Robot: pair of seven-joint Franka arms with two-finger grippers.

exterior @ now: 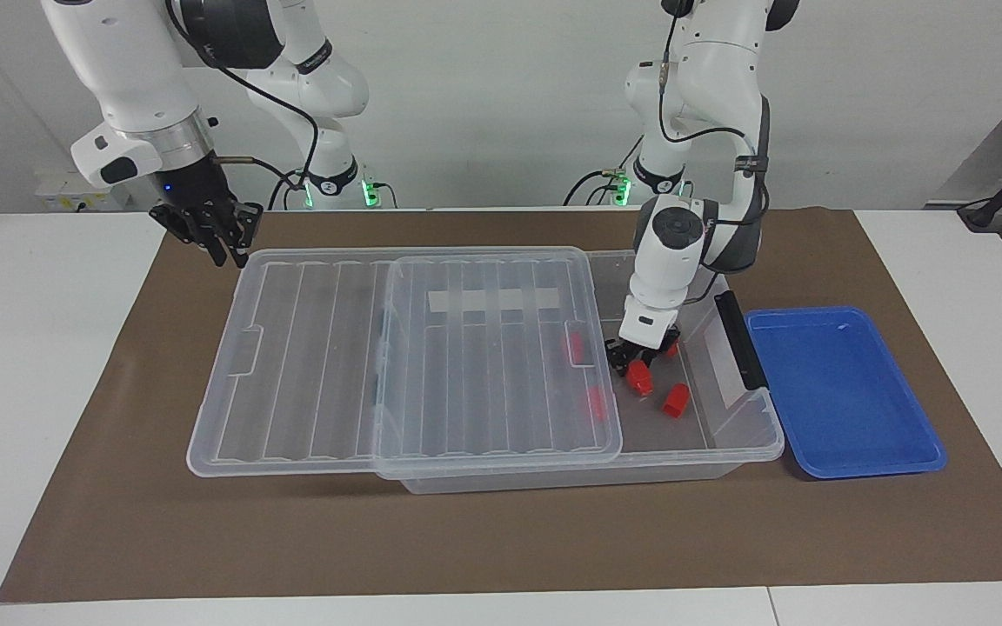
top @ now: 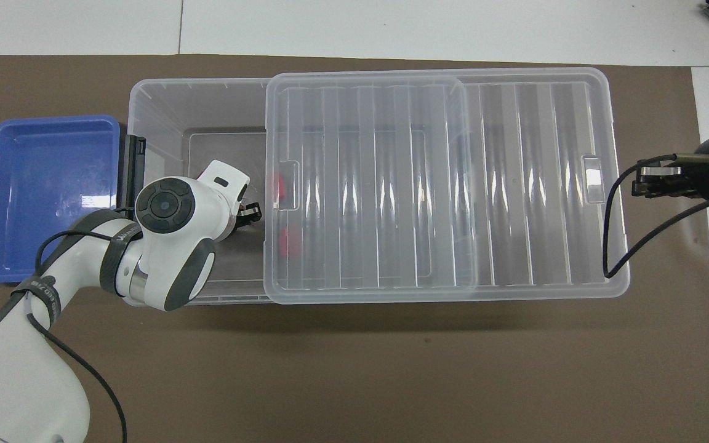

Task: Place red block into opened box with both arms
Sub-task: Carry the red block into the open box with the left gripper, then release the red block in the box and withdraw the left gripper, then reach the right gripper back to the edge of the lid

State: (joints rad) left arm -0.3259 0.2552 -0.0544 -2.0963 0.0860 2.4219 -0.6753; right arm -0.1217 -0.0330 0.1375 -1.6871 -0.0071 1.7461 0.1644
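The clear box (exterior: 727, 452) (top: 157, 98) lies on the brown mat. Its ribbed lid (exterior: 466, 348) (top: 391, 184) is slid toward the right arm's end, so the box is open at the left arm's end. My left gripper (exterior: 633, 358) (top: 248, 213) reaches down into that opening, with a red block (exterior: 638, 377) at its tip, low over the box floor. Two more red blocks (exterior: 675, 400) (exterior: 668, 348) lie beside it, and two others (top: 277, 184) (top: 287, 243) show through the lid. My right gripper (exterior: 221, 243) (top: 642, 184) hangs shut and empty over the lid's overhanging end.
A shallow blue tray (exterior: 840, 391) (top: 47, 197) sits on the mat beside the box at the left arm's end. A black bar handle (exterior: 740, 339) (top: 133, 172) is on that end of the box. The left arm's wrist covers part of the opening from above.
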